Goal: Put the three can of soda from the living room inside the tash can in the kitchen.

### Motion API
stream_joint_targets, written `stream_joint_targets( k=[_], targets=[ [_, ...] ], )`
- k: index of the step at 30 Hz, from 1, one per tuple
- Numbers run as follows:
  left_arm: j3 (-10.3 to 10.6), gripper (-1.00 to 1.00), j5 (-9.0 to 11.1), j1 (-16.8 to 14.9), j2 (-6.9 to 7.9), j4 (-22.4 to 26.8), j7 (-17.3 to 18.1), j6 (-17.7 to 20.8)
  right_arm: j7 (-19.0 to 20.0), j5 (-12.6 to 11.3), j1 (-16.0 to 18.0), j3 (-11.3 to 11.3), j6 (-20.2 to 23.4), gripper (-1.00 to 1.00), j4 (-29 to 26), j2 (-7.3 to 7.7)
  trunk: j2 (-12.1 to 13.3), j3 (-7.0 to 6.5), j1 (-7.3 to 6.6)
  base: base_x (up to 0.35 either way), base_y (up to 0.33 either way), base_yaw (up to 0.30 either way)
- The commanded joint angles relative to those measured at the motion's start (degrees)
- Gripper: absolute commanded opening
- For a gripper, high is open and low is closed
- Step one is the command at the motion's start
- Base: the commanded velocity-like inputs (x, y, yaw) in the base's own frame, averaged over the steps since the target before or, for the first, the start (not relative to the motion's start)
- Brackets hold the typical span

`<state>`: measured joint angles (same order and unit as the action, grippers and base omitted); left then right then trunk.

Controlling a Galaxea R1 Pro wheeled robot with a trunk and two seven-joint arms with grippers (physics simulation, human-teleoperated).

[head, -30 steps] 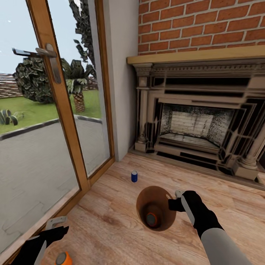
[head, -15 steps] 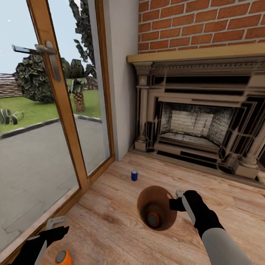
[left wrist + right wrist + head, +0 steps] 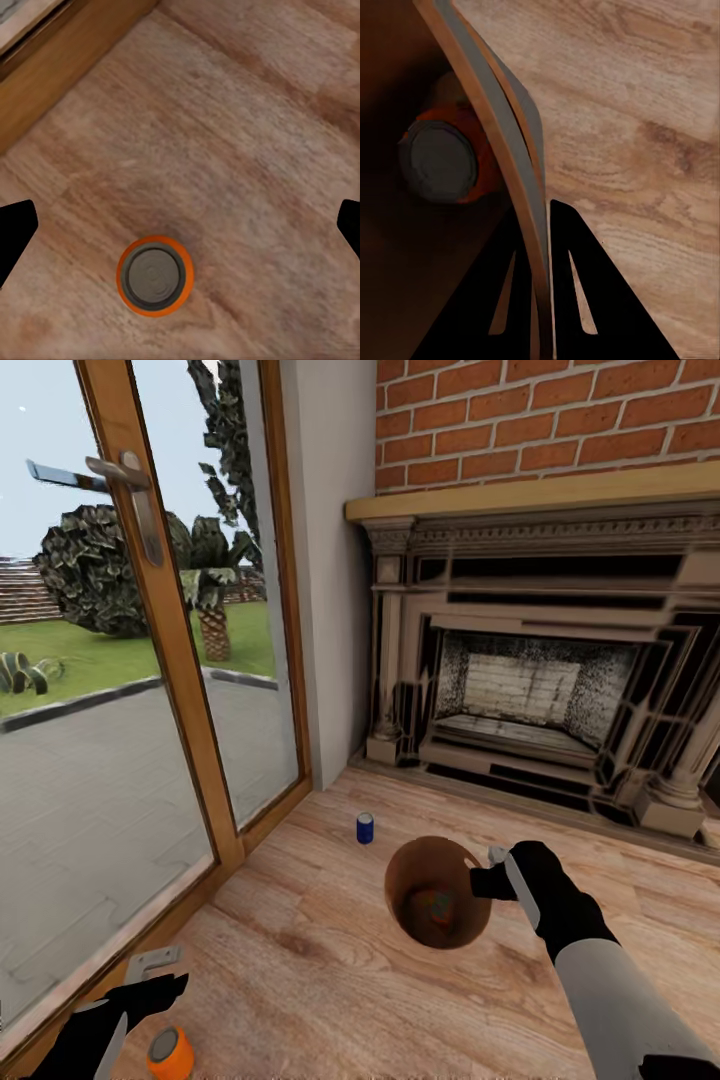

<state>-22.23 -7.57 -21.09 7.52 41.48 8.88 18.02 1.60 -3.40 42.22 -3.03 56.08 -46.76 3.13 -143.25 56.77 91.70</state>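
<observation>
The right gripper (image 3: 494, 872) pinches the rim of the bin (image 3: 437, 905), and one orange can (image 3: 446, 161) lies inside. The bin tips, so that can could roll out if it tips more. The left gripper (image 3: 140, 980) is spread wide over another orange can (image 3: 154, 275) standing on the floor (image 3: 320, 970). A bump could knock it over. The blue can (image 3: 365, 828) stands at about 11 o'clock from the bin, near the glass door (image 3: 130, 690).

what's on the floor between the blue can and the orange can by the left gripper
Nothing: in the head view only bare wood floor lies between the blue can and the orange can.
</observation>
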Motion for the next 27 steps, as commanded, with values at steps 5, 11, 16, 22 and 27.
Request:
stream_joint_targets(
  k=[5, 11, 16, 22, 27],
  targets=[
    [0.0, 1.00, 0.0, 0.0, -0.12, 0.0, 0.0, 0.0, 0.2, -0.6, 0.6, 0.0, 1.2, -1.00, 0.0, 0.81, -0.1, 1.11, 0.12, 0.000, 0.000, 0.000],
    [0.0, 1.00, 0.0, 0.0, -0.13, 0.0, 0.1, 0.0, 0.2, -0.5, 0.7, 0.0, 1.5, -1.00, -0.8, 1.15, -0.2, 2.44, 0.28, 0.000, 0.000, 0.000],
    [0.0, 1.00, 0.0, 0.0, -0.13, -0.1, 0.0, -0.1, 0.1, -0.5, 0.7, 0.0, 1.5, -1.00, -0.9, 1.23, -0.2, 3.55, 0.41, 0.000, 0.000, 0.000],
    [0.0, 1.00, 0.0, 0.0, -0.14, 0.0, 0.1, -0.1, 0.1, -0.5, 0.7, 0.5, 1.6, -1.00, -2.6, 0.98, -0.3, 4.88, 0.56, 0.000, 0.000, 0.000],
    [0.0, 1.00, -0.1, 0.0, -0.14, -0.1, 0.1, -0.2, 0.0, -0.5, 0.9, 1.7, 2.5, -1.00, -4.4, 0.87, -0.4, 5.99, 0.69, 0.000, 0.000, 0.000]
  ],
)
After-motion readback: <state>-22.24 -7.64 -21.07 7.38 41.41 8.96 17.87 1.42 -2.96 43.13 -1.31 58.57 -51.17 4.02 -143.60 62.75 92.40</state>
